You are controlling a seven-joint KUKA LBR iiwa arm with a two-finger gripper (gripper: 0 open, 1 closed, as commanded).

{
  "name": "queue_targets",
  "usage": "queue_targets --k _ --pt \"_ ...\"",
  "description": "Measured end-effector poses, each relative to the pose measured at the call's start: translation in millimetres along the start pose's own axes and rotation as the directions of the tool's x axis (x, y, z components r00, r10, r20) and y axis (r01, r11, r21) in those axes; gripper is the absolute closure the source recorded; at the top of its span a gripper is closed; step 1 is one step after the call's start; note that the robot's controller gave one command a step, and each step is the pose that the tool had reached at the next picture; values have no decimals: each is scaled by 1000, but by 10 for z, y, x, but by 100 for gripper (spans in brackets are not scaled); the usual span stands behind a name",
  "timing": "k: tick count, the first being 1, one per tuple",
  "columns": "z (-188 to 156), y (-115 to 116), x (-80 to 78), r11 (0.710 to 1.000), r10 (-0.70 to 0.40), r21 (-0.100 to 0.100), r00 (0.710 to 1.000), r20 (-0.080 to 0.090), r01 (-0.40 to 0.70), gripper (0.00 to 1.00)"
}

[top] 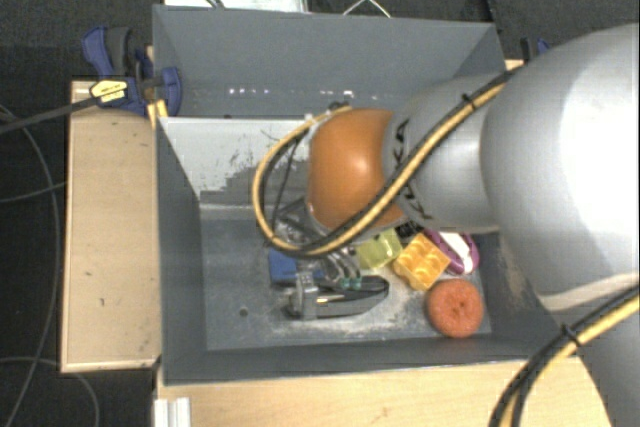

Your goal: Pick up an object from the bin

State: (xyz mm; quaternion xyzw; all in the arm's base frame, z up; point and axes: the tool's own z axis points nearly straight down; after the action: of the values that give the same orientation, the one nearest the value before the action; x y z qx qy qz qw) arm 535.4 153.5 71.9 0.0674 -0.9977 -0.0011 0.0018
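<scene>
Resting in the bin [185,245] are an orange ball [456,306] and yellow brick [421,260].

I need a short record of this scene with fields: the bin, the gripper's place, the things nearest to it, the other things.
bin: grey metal
gripper: low over the floor, near the middle
nearest things: blue piece on the view's left of it; dark long thing on the view's right
other things: yellow-green piece, yellow studded block, pink and white thing, orange round ball, all further right
holding: cannot tell
</scene>
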Motion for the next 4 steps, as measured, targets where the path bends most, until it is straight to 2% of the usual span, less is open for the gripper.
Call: queue_targets --k 1,2,3,4 --pt "-547 -203 83 953 304 -3 953 12 -304 0" --pt "-278 -444 618 962 -272 0 962 0 272 0" --pt "8 -91 -191 911 411 -6 911 13 -411 0" --pt "-32 -348 318 926 -376 4 926 25 376 100"
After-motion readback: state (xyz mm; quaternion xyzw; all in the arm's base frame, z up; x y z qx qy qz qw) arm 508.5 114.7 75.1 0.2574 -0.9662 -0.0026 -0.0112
